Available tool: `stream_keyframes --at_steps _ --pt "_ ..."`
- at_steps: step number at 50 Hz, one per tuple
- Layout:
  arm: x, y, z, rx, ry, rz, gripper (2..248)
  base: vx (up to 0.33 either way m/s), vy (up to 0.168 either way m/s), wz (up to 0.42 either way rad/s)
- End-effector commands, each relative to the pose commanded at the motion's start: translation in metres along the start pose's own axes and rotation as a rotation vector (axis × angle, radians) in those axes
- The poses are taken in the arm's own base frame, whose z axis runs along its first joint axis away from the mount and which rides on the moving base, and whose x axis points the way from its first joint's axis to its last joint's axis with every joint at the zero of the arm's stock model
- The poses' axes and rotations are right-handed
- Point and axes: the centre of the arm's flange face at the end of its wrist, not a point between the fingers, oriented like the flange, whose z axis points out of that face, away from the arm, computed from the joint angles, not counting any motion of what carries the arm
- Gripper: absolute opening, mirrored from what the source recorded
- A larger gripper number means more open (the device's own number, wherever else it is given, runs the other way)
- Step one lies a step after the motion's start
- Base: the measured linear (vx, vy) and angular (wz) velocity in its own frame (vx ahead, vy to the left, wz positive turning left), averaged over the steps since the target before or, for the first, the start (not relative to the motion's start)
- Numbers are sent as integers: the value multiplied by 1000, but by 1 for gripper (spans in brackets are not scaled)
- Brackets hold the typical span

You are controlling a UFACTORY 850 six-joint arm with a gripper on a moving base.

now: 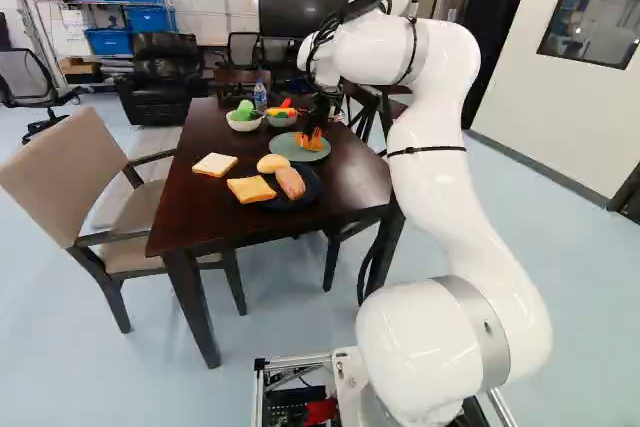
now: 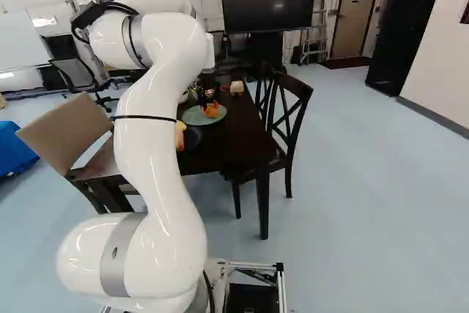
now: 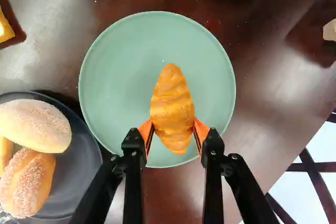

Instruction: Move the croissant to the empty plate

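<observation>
Croissant is grasped in the gripper: its two orange pads press it from both sides, near the end closer to the wrist. It is above or on the green plate, inside the rim; whether its underside touches the plate, I cannot tell, because the croissant itself hides this place. In the left base view the gripper is small and dark, so its upper part is difficult to separate from the cables.

Beside the green plate there is the black plate, cut off in the wrist view. It bears a pale oval roll and a crumb-covered roll, both also cut by the border. In the left base view, a yellowish bread slice lies at this plate, and a white bread slice is on the table.

In the right base view the arm covers a big part of the table, and the black plate is seen only partly. Farther on the table, the white bowl holds something green, which I cannot name exactly, and a bottle stands behind.
</observation>
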Motion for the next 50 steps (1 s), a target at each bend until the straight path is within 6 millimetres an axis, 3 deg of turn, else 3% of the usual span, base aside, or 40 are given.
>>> stream_keyframes --at_steps 12,13,18,19,23,24,28,29,50 --pt "0 0 0 0 0 0 132 0 0 0" --pt "0 0 0 0 0 0 163 0 0 0" --pt "0 0 0 0 0 0 163 0 0 0" --pt "0 0 0 0 0 0 196 0 0 0" --pt "0 0 0 0 0 0 196 0 0 0" --pt "0 0 0 0 0 0 231 0 0 0" --pt "0 0 0 0 0 0 231 0 0 0" --pt "0 0 0 0 0 0 247 0 0 0" --pt "1 -3 -22 -17 19 -3 247 0 0 0"
